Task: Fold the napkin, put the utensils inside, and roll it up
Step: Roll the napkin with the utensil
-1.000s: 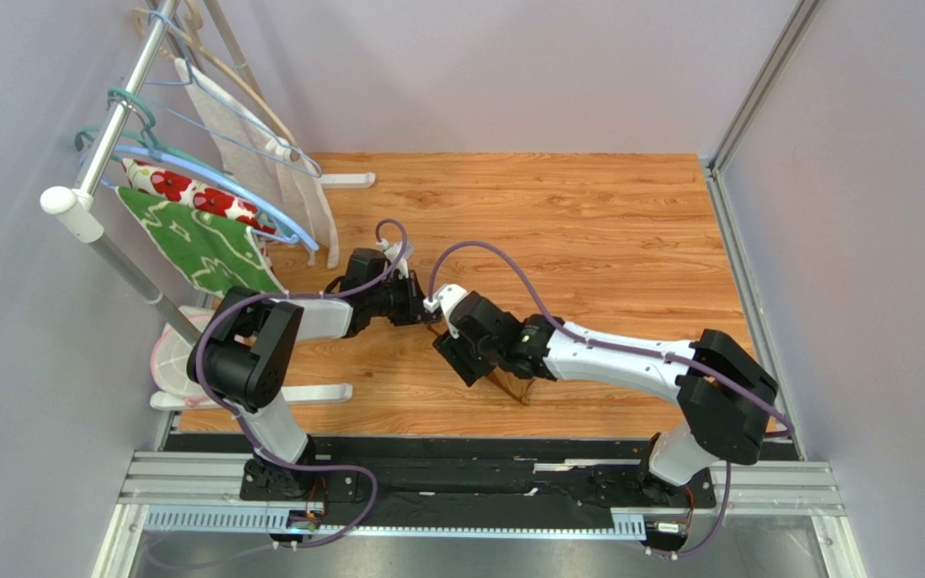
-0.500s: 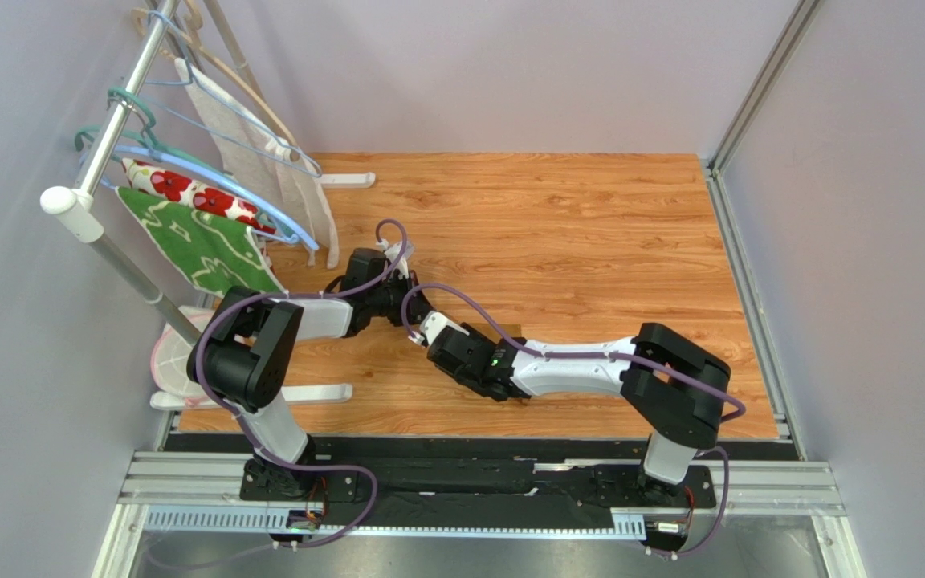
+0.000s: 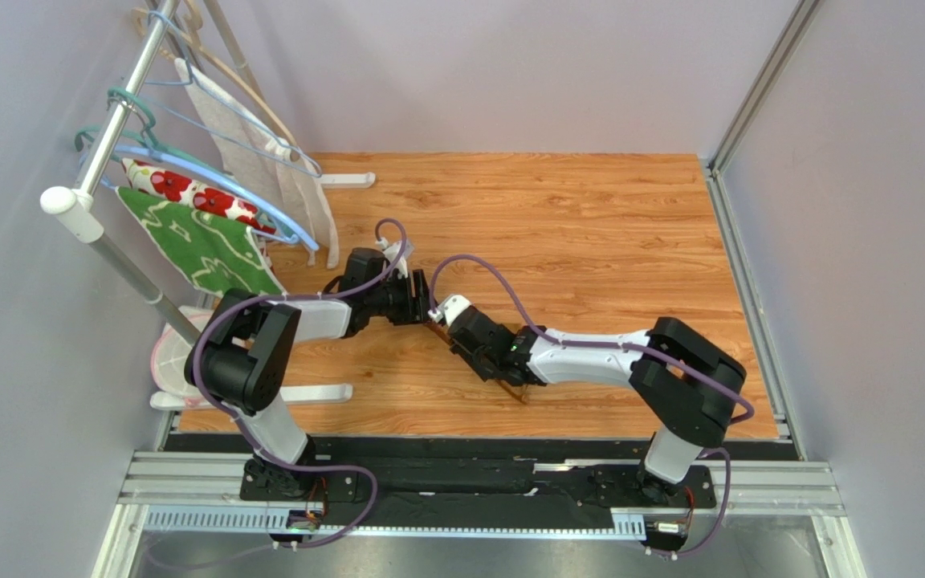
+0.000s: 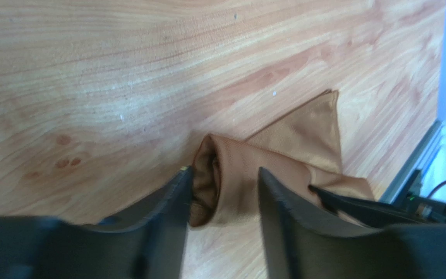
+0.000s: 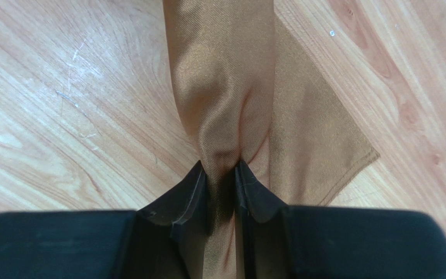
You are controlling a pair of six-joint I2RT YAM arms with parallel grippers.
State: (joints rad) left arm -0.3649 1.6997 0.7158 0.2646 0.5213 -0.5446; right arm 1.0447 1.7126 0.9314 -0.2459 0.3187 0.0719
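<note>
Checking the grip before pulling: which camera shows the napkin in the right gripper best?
Right wrist: the right gripper pinches the napkin. Top external mostly hides it beneath the arms; left wrist shows its other end.

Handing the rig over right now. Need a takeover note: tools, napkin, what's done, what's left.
Left tool: open around the open end of the golden-brown cloth napkin, which is rolled into a loose tube.
Right tool: shut, pinching a fold of the same napkin further along.
Napkin lies on the wooden table between the arms, with one flat corner sticking out of the roll.
Utensils: none visible; cannot tell if they are inside.
Done: folded, mostly rolled.
Left: roll in that corner, confirm the utensils, release.
</note>
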